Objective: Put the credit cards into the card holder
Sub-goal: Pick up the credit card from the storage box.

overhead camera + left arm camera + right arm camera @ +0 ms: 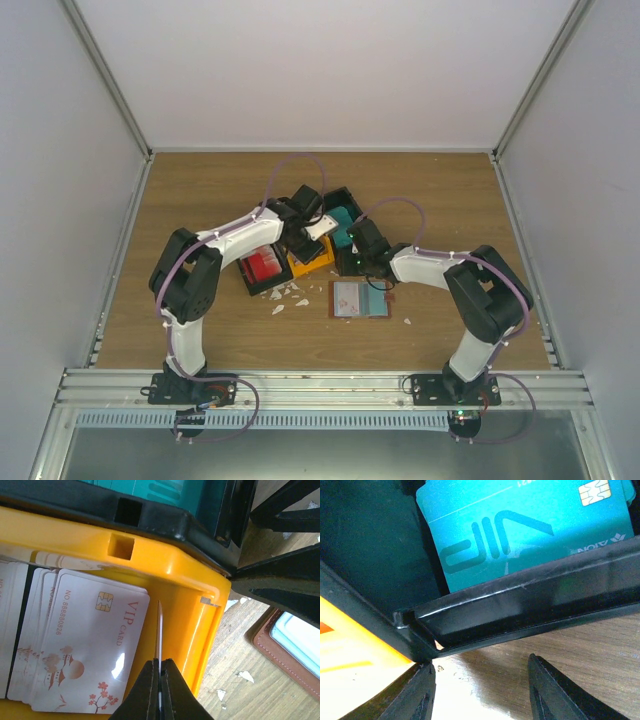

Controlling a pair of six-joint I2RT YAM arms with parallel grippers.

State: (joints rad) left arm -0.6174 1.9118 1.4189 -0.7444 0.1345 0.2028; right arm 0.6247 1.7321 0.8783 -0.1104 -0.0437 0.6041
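My left gripper (160, 666) is shut on a thin white credit card (159, 630), seen edge-on and standing upright over the orange bin (195, 580). More white-pinkish VIP cards (90, 650) lie stacked inside that bin. From above, the left gripper (318, 228) hangs over the bins. My right gripper (480, 680) is open above bare wood, just before the black bin's rim (530, 605), behind which teal cards (520, 530) lie. The reddish-brown card holder (360, 298) lies open on the table near the right gripper (347, 252), with a pale card showing in it.
A second black bin (265, 268) with red cards stands left of the orange bin (312, 262). Small white scraps (285, 300) litter the wood in front of the bins. The right gripper's fingers (280, 580) show close to the black bin's corner in the left wrist view.
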